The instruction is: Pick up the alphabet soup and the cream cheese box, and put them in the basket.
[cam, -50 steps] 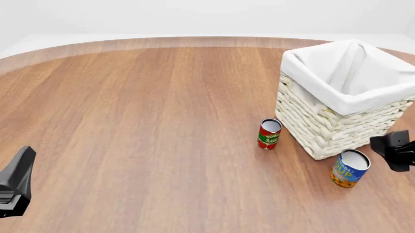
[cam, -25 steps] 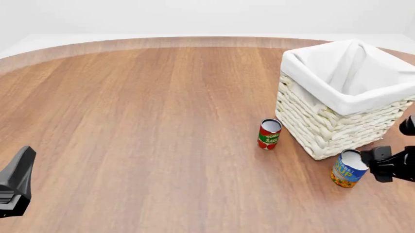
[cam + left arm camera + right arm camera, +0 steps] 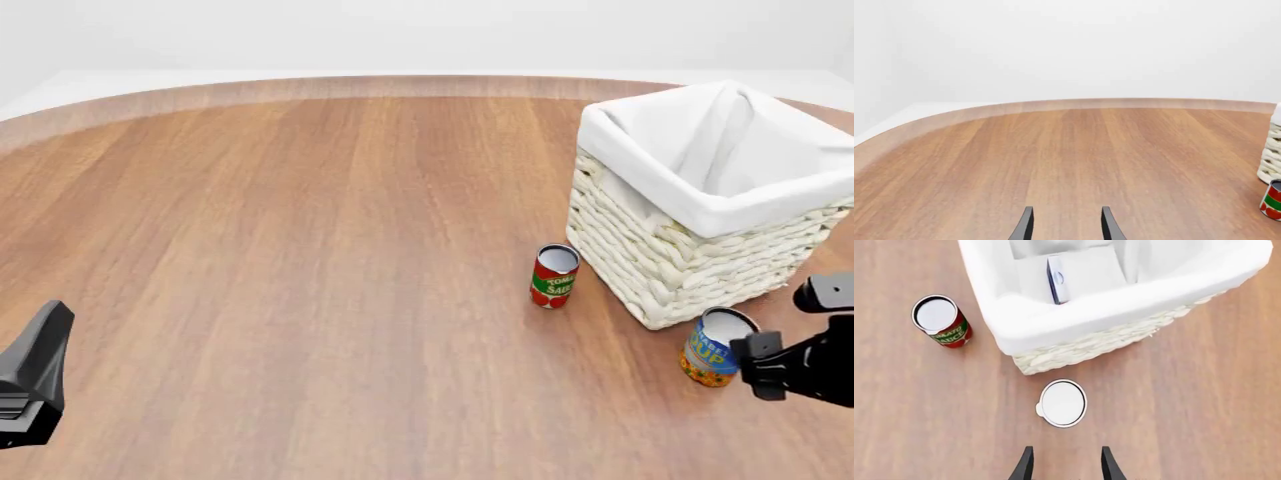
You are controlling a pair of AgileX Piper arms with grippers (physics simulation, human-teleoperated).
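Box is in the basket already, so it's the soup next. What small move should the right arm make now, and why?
Probably ease the right pincer down over the alphabet soup: it is open, the can stands upright just ahead of it beside the basket, not yet between the fingers.

The front view looks forward and down from above over the whole tabletop. The left wrist view looks low and almost level across the wood. The right wrist view looks straight down, close above the basket. All three views share the tomato sauce can.
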